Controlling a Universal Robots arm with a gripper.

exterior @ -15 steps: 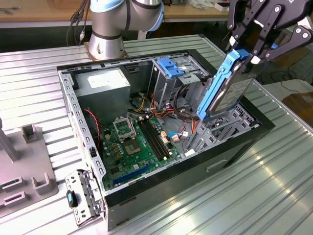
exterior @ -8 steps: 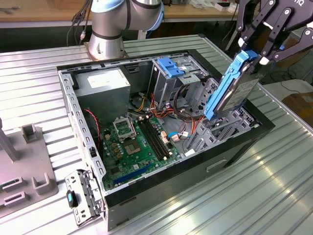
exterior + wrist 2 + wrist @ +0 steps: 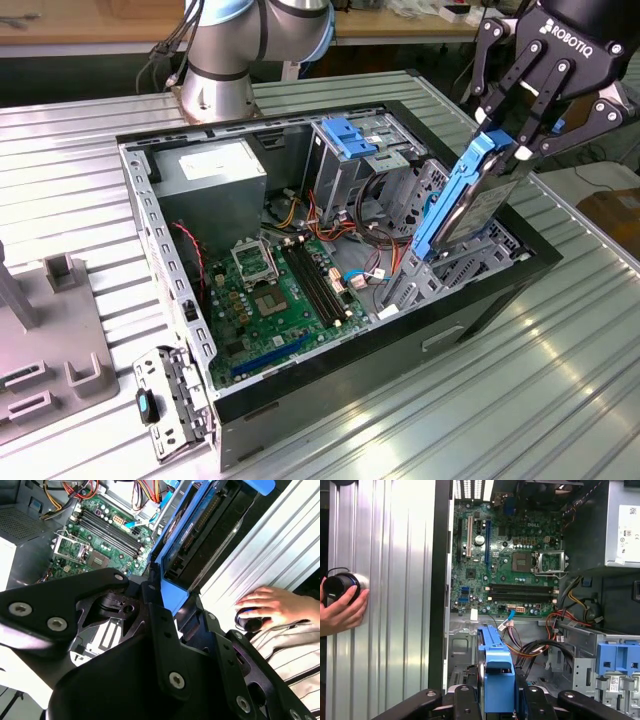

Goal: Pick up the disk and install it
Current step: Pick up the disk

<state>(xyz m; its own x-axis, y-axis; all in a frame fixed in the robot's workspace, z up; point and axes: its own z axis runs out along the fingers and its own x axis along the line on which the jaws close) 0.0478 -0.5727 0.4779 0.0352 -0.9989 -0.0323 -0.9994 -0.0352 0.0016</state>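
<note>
The hand (image 3: 510, 142) is closed on the upper end of the disk (image 3: 472, 200), gripping across its blue bracket. The disk stands tilted, its lower end entering the bay (image 3: 440, 275) at the end of the case (image 3: 330, 400) toward the bench's (image 3: 540, 400) edge on the exterior view's right; it is not seated.

Risks, as judged:
- The tilt may jam the bracket against the bay rails.
- Cables (image 3: 535, 649) beside the bay may be pinched.
- A person's fingers (image 3: 350, 611) hold a knob (image 3: 337, 586) on the bench, near the case.
</note>
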